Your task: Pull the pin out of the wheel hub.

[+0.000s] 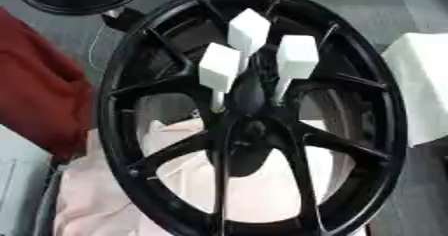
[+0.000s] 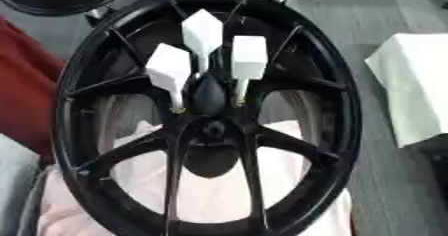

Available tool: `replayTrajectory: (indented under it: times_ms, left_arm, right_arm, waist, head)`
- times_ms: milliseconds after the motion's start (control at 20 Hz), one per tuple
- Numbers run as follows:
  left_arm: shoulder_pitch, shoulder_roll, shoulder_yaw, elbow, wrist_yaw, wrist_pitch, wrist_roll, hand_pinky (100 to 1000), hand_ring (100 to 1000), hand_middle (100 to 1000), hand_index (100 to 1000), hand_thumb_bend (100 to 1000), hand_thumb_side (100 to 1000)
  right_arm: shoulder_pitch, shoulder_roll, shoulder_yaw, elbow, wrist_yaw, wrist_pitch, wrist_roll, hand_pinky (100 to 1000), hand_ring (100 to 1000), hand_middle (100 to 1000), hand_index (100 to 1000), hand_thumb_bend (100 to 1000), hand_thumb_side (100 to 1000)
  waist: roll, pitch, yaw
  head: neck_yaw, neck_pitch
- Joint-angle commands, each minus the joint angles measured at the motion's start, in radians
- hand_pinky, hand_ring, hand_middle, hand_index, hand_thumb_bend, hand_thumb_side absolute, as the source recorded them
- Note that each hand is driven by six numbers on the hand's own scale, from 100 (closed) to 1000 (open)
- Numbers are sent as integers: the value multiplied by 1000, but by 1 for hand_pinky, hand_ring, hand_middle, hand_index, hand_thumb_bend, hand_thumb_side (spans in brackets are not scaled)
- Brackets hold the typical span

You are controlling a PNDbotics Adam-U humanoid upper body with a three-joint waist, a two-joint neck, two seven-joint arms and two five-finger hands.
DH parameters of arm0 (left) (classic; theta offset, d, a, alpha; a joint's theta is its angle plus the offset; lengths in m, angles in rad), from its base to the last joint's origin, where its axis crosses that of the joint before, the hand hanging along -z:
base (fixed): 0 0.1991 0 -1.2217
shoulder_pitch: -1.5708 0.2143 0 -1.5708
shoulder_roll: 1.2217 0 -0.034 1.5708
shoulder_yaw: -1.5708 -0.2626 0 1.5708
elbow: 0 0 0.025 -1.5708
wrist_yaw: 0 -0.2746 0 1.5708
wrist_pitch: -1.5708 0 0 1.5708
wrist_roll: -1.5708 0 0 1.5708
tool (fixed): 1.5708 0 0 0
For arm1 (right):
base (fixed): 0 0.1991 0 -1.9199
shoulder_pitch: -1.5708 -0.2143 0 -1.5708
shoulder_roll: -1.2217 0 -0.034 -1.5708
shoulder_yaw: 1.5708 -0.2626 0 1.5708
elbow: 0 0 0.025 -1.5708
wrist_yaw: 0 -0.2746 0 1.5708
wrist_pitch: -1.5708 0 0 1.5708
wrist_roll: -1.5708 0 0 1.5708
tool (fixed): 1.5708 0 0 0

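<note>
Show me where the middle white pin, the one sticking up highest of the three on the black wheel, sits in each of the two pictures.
Left eye view: the middle pin is above centre, slightly right of the middle, near the top of the wheel.
Right eye view: the same pin is above centre, slightly left of the middle.
Shared landmark: the dark hub centre just below the three pins.
</note>
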Motion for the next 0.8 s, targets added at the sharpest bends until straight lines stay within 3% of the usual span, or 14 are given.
replayTrajectory:
  times_ms: [50,250,600,800]
  left_arm:
    - [-3,38,2,-21,-4,0,-5,750,607,513,737,100,707]
    - [-4,43,1,-21,-4,1,-6,750,608,514,737,100,707]
    - [-9,48,-3,-21,1,3,-8,749,608,515,737,100,708]
    - [-10,49,-4,-21,5,6,-9,749,608,515,737,100,710]
  right_arm:
    - [-47,-47,35,-21,36,-31,122,925,854,775,828,100,311]
    - [-98,-32,68,-25,45,-46,164,920,848,769,826,100,305]
    - [-136,-18,128,-29,19,-23,120,908,841,763,824,100,265]
    - [-114,-33,155,-54,-17,6,88,899,834,758,822,100,344]
  waist:
    - [-15,-38,2]
    - [-18,-38,3]
    - [-23,-40,6]
    - [-26,-40,8]
  head:
    - [-3,-17]
    - [-1,-19]
    - [0,-27]
    - [0,-32]
